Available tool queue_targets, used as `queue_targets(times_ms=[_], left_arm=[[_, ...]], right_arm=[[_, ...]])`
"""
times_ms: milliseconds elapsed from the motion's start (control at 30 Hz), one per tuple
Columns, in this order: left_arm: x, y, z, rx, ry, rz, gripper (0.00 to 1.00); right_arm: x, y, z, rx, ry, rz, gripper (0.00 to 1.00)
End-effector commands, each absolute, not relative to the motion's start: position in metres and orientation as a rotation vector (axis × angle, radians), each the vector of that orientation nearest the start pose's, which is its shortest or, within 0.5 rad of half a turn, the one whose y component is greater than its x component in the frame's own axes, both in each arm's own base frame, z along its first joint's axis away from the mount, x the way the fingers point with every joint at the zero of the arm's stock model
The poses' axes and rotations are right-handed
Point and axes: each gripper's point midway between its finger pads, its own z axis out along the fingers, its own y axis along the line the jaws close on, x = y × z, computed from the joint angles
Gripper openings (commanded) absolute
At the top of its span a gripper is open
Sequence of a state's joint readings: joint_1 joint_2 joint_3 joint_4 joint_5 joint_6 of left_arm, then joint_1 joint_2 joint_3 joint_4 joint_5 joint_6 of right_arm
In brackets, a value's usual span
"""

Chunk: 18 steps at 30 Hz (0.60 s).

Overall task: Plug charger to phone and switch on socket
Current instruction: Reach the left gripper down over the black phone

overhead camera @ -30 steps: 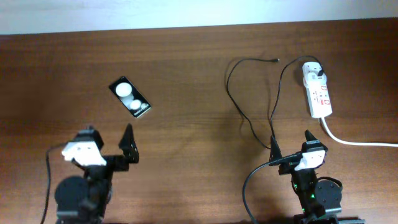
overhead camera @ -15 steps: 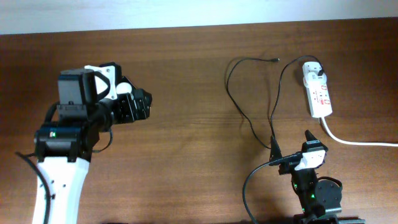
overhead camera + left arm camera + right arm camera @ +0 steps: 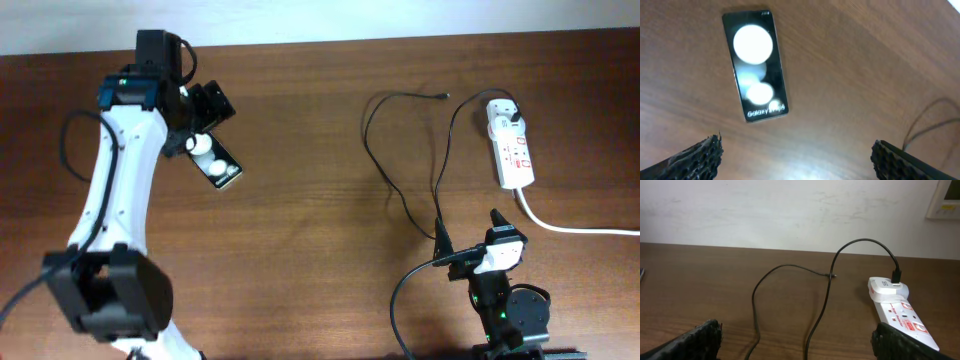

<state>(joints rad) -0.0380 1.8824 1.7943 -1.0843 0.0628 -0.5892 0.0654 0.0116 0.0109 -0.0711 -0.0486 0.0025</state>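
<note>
Small flat black glossy phone (image 3: 218, 168) at ten o'clock on the brown wooden table (image 3: 300, 250). The left gripper (image 3: 796, 159) hangs above it, fingers spread and empty, masking its far end from overhead. Right gripper (image 3: 795, 340), also spread, at five o'clock; the thin black charger cable (image 3: 365, 128) loops at its twelve o'clock, white head seated in the white power strip (image 3: 513, 155) at two o'clock.

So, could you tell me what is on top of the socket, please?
The charger, white plug head and black cable, sits on the socket at its far end; the outlet beneath it is covered.
</note>
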Motion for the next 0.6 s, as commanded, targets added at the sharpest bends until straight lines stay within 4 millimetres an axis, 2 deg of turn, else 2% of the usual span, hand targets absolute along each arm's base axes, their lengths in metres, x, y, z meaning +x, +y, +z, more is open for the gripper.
queue_targets(times_ms=[0, 133, 233, 267, 333, 567], left_arm=[[0.464, -0.016, 0.142, -0.856, 2.682, -0.211, 0.99], [0.475, 0.005, 0.094, -1.003, 2.702, -0.184, 0.99], [0.48, 0.009, 0.063, -1.019, 2.737, -0.153, 0.99], [0.478, 0.01, 0.046, -1.032, 2.767, -0.132, 0.99], [0.476, 0.013, 0.026, -1.035, 2.798, -0.09, 0.99], [0.475, 0.018, -0.006, -1.051, 2.832, -0.02, 0.99]], right_arm=[[0.245, 0.026, 0.156, -0.092, 1.644, 0.097, 0.99], [0.245, 0.026, 0.156, -0.092, 1.644, 0.097, 0.99], [0.245, 0.026, 0.156, -0.092, 1.644, 0.097, 0.99], [0.245, 0.026, 0.156, -0.092, 1.644, 0.097, 0.99], [0.245, 0.026, 0.156, -0.092, 1.644, 0.097, 0.99], [0.245, 0.026, 0.156, -0.092, 1.644, 0.097, 0.99]])
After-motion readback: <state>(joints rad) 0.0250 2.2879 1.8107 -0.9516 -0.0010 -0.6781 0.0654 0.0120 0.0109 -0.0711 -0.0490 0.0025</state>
